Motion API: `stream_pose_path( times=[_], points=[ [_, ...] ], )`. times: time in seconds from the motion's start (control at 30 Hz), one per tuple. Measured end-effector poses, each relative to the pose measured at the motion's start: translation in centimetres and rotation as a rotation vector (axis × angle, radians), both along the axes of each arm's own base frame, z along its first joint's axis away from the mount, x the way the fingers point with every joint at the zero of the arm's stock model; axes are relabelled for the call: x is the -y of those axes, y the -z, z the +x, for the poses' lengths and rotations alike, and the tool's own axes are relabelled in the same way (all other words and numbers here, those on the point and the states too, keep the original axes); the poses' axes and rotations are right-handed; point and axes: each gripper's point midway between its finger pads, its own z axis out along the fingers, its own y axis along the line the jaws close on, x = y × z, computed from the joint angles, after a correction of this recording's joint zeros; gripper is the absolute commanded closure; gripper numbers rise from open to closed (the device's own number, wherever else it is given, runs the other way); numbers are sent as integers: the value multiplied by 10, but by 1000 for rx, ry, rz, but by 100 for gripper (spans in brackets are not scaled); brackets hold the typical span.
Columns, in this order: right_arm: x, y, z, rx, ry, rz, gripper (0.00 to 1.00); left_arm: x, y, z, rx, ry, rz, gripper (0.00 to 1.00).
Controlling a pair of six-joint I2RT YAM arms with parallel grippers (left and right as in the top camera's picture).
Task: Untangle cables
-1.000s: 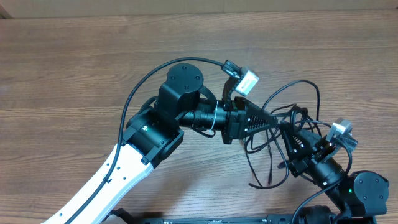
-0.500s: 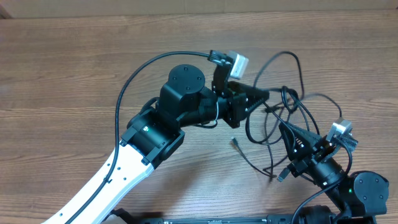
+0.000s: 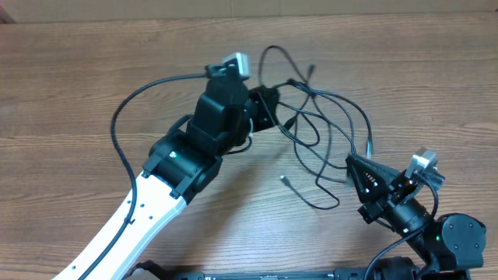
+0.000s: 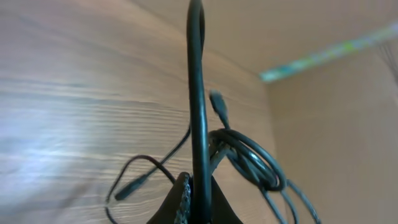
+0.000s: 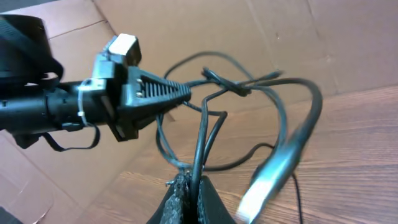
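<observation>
My left gripper (image 3: 270,109) was clamped on one strand of the cables (image 3: 320,128) — in the wrist view that cord ran straight up toward 12 o'clock from between the jaws. My right gripper (image 3: 350,163), at 4 o'clock from the left one, was pinched on two strands. The tangle was strung between the two, loops spread over the table (image 3: 78,93) — one loose plug (image 3: 285,180) sat at 7 o'clock of the bundle.
</observation>
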Motion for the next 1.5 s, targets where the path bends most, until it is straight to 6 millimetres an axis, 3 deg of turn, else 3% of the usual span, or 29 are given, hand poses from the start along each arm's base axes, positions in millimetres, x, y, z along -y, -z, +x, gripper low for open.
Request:
stream_pose_path(
  times=[0.2,0.5,0.6,0.73,0.83,1.2,1.37,1.5],
  points=[
    [-2,0,-1,0,-16,-2,96,-29,27,1,-171,-191,-27,96],
    [-4,2,-2,-8,-32,-5,96,-54,44,0,-298,-389,-87,96],
    [-5,2,-3,-5,-35,-6,96,-75,52,2,-328,-492,-78,96],
    [-3,0,-2,3,-22,-5,96,-119,58,11,-327,-676,-51,93],
    [-3,0,-2,3,-19,-5,96,-131,58,14,-314,-727,-47,94],
    [-3,0,-2,3,-19,-5,96,-119,44,25,-250,-643,-59,96],
    [-2,0,-1,3,-16,-5,96,-87,22,35,-103,-370,20,96],
    [-2,0,-1,3,-12,-5,96,-67,17,30,-12,-151,131,96]
  ],
)
